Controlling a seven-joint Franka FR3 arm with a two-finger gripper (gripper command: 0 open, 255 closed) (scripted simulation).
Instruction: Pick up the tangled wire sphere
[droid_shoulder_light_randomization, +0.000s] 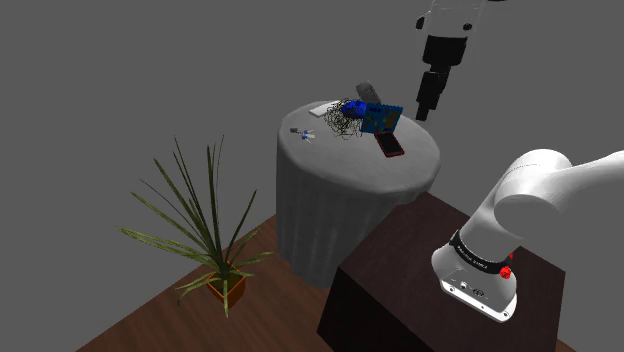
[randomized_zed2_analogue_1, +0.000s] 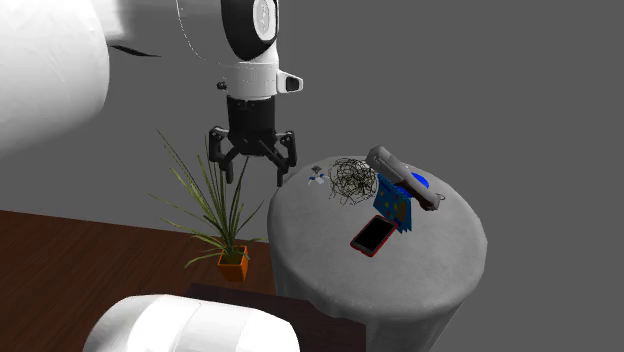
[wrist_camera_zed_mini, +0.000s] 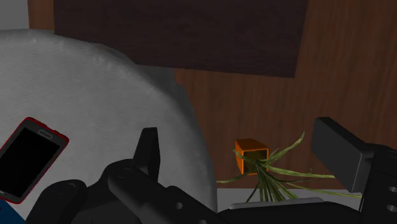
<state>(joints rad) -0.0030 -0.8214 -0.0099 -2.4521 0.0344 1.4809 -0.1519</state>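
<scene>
While the pincer (randomized_zed2_analogue_1: 254, 178) hangs open left of centre in the second exterior view, off the tabletop (randomized_zed2_analogue_1: 440, 270) edge and over a potted plant (randomized_zed2_analogue_1: 215, 210), a straight drop would likely miss. The tangled wire sphere (randomized_zed2_analogue_1: 353, 181) sits right of centre, at the tabletop's far side. A blue packet (randomized_zed2_analogue_1: 397, 203) and a grey object (randomized_zed2_analogue_1: 400, 170) crowd it, and a red phone (randomized_zed2_analogue_1: 373, 236) lies nearer. Thin strands could slip the fingers or snag the neighbours.

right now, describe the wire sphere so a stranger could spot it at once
Find the round table draped in grey cloth. On its top, beside a blue patterned item, sits the wire sphere. It is a see-through ball of thin dark tangled strands, while its neighbours are solid.
</scene>
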